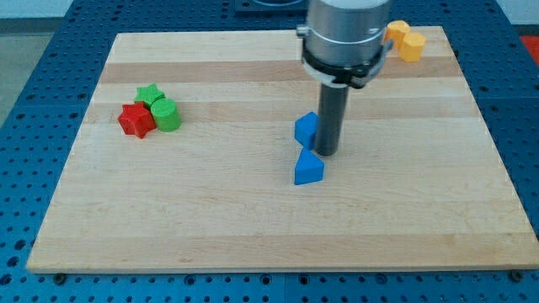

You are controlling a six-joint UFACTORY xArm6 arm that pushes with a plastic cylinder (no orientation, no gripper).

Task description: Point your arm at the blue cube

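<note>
The blue cube sits near the middle of the wooden board, partly hidden behind my rod. My tip rests on the board just to the right of the cube, touching or nearly touching it. A second blue block, wedge-like in shape, lies just below the cube and just below-left of my tip.
A red star block, a green star block and a green cylinder cluster at the view's left. Two yellow blocks sit at the top right, partly behind the arm's grey body.
</note>
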